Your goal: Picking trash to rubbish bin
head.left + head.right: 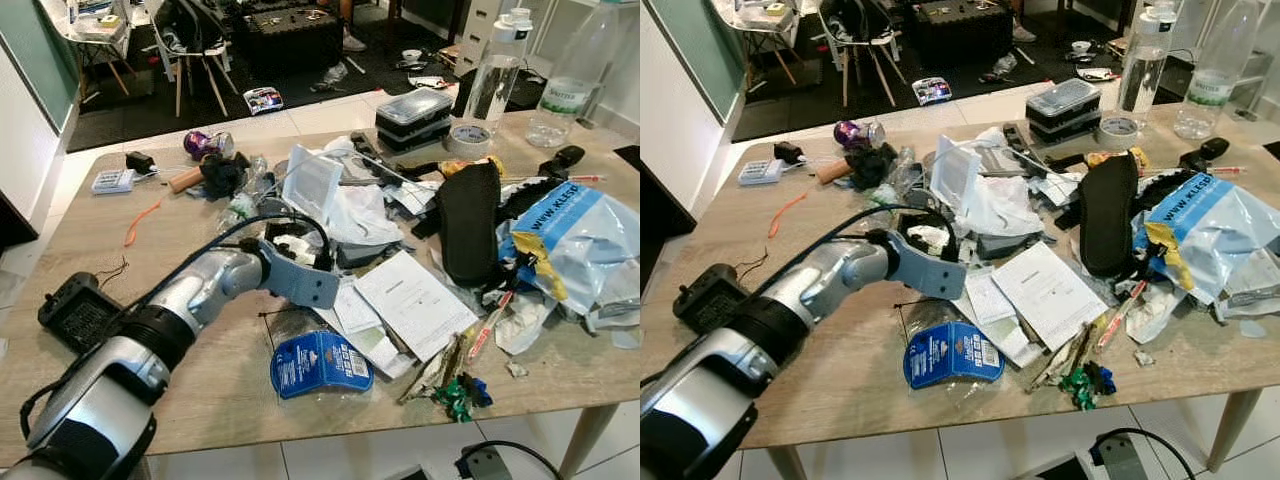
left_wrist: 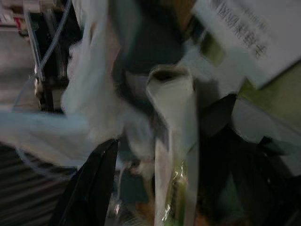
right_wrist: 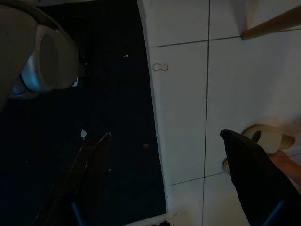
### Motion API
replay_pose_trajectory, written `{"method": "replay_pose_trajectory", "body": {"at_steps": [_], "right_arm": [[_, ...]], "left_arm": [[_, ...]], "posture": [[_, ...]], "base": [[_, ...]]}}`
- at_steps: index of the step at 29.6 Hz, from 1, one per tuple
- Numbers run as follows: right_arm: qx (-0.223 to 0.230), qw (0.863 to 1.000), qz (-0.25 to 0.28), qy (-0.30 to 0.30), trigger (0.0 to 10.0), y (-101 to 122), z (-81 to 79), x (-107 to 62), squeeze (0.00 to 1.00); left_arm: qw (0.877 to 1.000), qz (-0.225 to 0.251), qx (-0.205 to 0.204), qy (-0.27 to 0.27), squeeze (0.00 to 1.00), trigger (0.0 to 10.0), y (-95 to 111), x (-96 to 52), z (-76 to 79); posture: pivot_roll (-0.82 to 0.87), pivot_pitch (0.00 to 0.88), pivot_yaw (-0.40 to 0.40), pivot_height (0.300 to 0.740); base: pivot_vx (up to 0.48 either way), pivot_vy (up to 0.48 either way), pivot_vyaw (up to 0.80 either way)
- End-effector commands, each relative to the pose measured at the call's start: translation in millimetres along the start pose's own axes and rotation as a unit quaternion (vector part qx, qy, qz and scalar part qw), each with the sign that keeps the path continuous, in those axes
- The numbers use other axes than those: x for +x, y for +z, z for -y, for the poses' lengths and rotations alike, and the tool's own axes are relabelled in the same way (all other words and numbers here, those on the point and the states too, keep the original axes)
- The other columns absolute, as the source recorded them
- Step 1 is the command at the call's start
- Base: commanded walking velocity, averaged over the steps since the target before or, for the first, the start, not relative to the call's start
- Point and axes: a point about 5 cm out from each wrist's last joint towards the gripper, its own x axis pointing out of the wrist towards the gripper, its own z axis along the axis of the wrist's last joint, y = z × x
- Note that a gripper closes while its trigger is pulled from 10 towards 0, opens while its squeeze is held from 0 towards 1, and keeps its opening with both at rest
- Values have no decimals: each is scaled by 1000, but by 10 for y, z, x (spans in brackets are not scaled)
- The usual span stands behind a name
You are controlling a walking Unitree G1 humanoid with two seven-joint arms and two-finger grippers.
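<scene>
Fingers (image 2: 89,188) buried among crumpled wrappers (image 1: 345,215) beside papers (image 1: 415,300).

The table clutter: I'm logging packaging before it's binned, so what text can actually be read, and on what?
"WWW.KLEE...", cut off by a fold, on the blue mailer bag.
Blue blister card: label and barcode too small to read.
White printed sheet: too small.
Bottle label: blurred.
Paper beyond the left gripper, left wrist view: print blurred.
</scene>
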Motion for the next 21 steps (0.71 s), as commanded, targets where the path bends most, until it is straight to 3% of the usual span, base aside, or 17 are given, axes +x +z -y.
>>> {"method": "replay_pose_trajectory", "body": {"at_steps": [1,2,3,4,13,21], "right_arm": [[2,1000,-5,8,10000,-35,-44,-1,0],[2,1000,-5,9,10000,-35,-44,-1,0],[2,1000,-5,9,10000,-35,-44,-1,0],[2,1000,-5,9,10000,-35,-44,-1,0],[1,1000,-4,8,10000,-28,-37,0,0],[13,1000,0,-1,10000,-20,-27,0,0]], "left_arm": [[1000,-10,-10,-4,0,10000,-25,15,110],[1000,-12,-17,-1,0,7765,-20,29,136],[1000,-14,-23,3,0,7765,-13,42,159],[999,-18,-37,13,0,0,-14,50,168],[997,-33,-53,34,0,0,-56,51,187],[995,-44,-63,60,0,0,-111,33,105]], "posture": [[-79,67,97,740],[-79,67,97,740],[-79,67,97,740],[-79,67,97,740],[-75,64,94,740],[-74,63,92,740]], "base": [[0,0,0],[0,0,0],[0,0,0],[0,0,0],[0,0,0],[0,0,0]]}}
